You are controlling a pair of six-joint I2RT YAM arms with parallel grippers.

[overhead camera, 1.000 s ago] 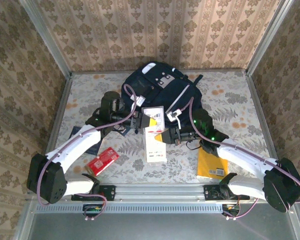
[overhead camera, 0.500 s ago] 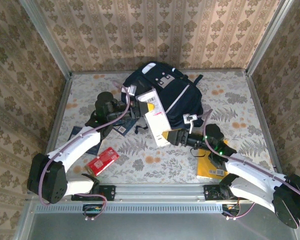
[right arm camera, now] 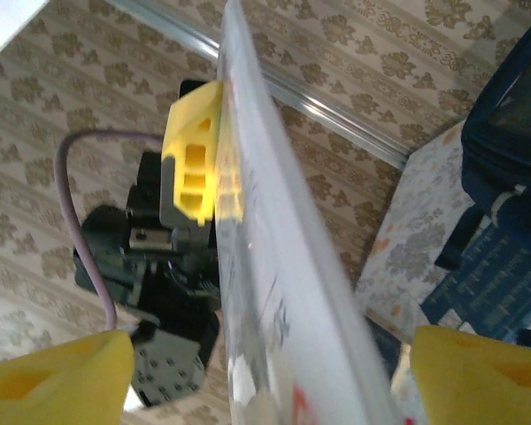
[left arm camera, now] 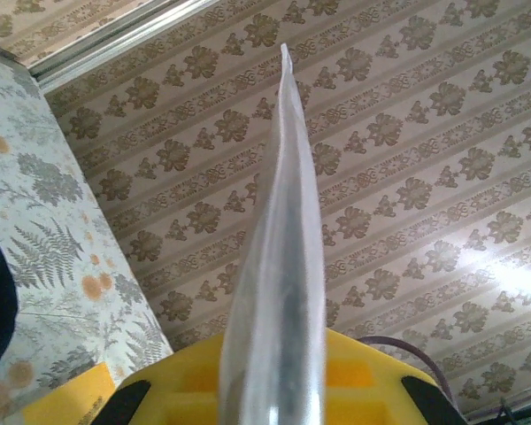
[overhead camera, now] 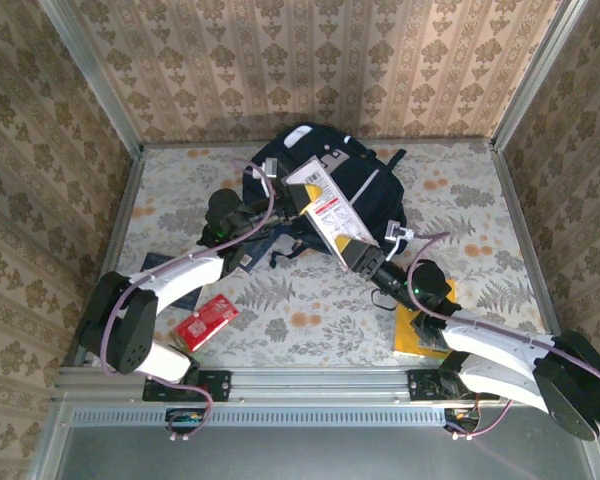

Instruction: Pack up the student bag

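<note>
Packet (overhead camera: 325,205) clamped in left gripper (overhead camera: 290,193) over student bag (overhead camera: 380,200); I saw right gripper (overhead camera: 363,256) jaws wide (astride its near end).

We see a flat white package (overhead camera: 330,208) in clear wrap, with red print, raised off the floral tablecloth (overhead camera: 310,312) and tilted. A red box (overhead camera: 205,322) lies at the front left. A dark blue flat item (overhead camera: 148,263) lies just behind it, partly hidden. A yellow booklet (overhead camera: 423,338) lies at the front right. Patterned wallpaper (overhead camera: 310,60) covers the walls.
</note>
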